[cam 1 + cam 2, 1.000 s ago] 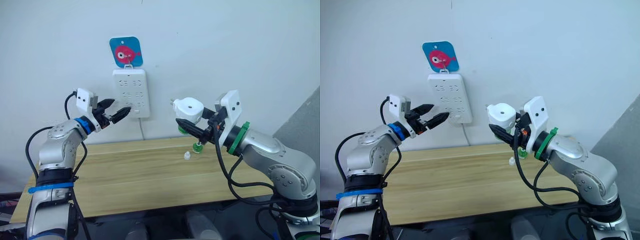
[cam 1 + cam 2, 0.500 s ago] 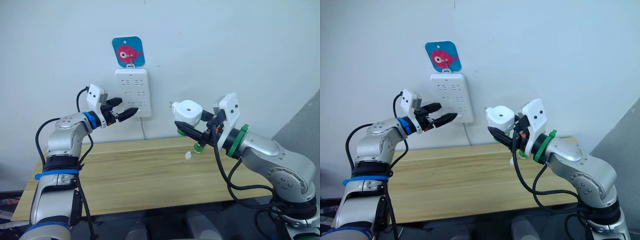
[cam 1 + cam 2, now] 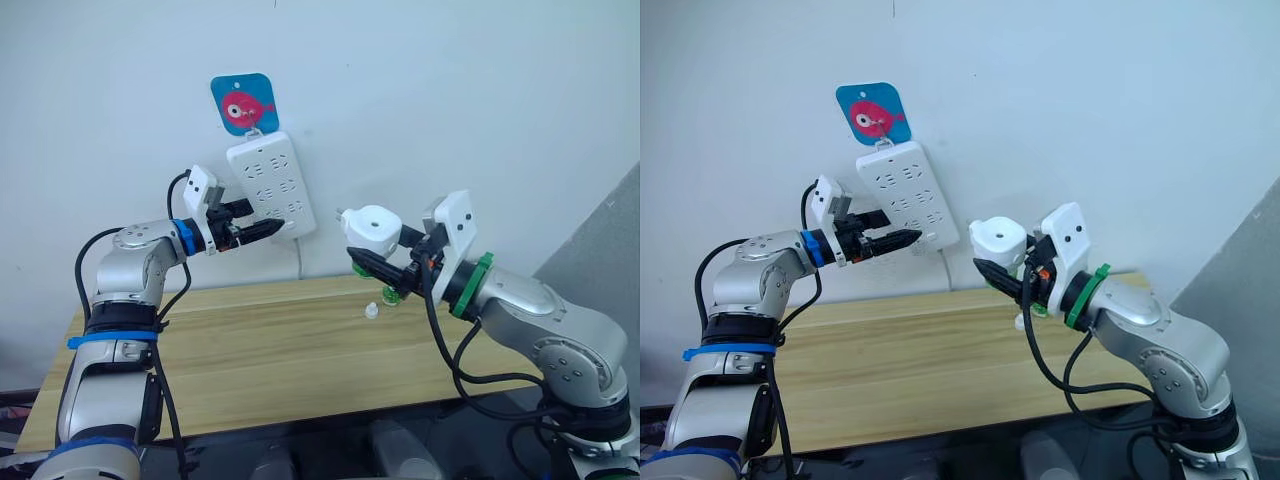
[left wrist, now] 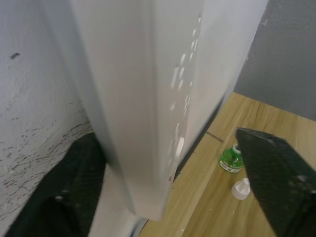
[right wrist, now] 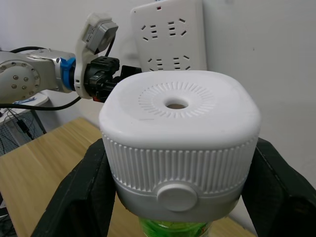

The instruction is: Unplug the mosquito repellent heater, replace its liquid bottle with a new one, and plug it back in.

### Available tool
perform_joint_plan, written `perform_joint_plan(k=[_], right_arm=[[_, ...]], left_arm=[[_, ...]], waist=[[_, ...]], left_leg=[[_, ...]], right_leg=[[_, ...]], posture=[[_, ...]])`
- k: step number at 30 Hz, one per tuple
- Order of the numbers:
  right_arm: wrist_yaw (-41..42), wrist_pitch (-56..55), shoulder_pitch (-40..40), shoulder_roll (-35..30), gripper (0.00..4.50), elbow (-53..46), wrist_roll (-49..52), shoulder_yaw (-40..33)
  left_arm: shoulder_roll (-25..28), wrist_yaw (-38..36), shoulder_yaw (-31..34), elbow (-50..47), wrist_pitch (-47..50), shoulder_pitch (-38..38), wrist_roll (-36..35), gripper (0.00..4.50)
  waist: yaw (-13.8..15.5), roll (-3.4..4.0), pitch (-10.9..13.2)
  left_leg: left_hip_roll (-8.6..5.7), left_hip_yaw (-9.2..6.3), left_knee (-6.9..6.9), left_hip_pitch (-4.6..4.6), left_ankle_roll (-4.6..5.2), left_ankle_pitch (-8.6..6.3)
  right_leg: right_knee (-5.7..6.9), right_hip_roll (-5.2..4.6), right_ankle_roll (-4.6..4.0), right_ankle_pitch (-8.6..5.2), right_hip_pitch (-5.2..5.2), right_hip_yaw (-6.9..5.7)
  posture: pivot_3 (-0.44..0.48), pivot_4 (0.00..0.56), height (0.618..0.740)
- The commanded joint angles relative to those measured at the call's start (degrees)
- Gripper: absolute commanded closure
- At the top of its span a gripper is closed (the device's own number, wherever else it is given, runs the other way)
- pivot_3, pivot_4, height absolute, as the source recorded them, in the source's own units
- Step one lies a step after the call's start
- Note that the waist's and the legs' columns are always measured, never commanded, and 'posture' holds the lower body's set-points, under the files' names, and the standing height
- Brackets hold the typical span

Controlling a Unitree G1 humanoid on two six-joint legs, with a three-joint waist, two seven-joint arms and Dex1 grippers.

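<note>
While swung askew from vertical under its hook, strip (image 3: 270, 187) now being closed on at lower edge by left gripper (image 3: 268, 229); heater (image 3: 373, 227), bottle attached, clamped mid-air in right gripper (image 3: 377, 262), poised for replugging.

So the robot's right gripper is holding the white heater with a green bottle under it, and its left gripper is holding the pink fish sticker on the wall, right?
Not quite. The left gripper is closing on the white power strip, not the fish sticker above it; the left eye view shows this. The right gripper does hold the heater, green bottle beneath.
</note>
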Motion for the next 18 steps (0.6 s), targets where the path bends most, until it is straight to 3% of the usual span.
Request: perform_joint_plan(k=[1, 5, 6, 18], right_arm=[[0.94, -1.43, -2.11, 1.4, 1.5, -0.08, -2.27, 2.16], [0.56, -1.05, -4.43, 3.96, 1.5, 2.82, -5.62, 5.02], [-0.01, -0.54, -5.23, 4.77, 1.5, 3.67, -6.41, 5.56], [-5.77, 5.15, -16.15, 15.47, 1.5, 17.1, -16.25, 10.14]], left_arm=[[-0.78, 0.46, 1.28, -0.67, -0.69, -2.25, -0.81, 1.84], [-2.25, 1.11, 1.06, -0.34, -1.19, -2.59, -0.54, 3.06], [-2.54, 1.16, 1.03, -0.5, -1.24, -2.56, -0.49, 3.17], [-2.88, 3.27, 1.33, -4.06, 0.51, -0.47, -0.21, 3.18]], waist=[[0.02, 0.0, 0.0], [0.17, 0.0, 0.0], [0.25, -0.01, 0.0], [0.43, -0.01, 0.0]], left_leg=[[0.0, 0.0, 0.0, 0.0, 0.0, 0.0], [-0.01, -0.01, 0.01, -0.01, 0.0, 0.0], [-0.03, -0.03, 0.02, -0.01, -0.01, 0.01], [-0.06, -0.16, 0.13, -0.01, -0.01, 0.01]], right_leg=[[0.0, 0.0, 0.0, 0.0, 0.0, 0.0], [-0.01, -0.01, 0.0, 0.0, 0.01, -0.02], [-0.01, -0.02, 0.0, 0.0, 0.02, -0.03], [0.01, -0.07, -0.16, 0.1, 0.1, -0.12]], posture=[[-0.255, 0.075, 0.74], [-0.253, 0.071, 0.74], [-0.253, 0.071, 0.74], [-0.239, 0.073, 0.74]])
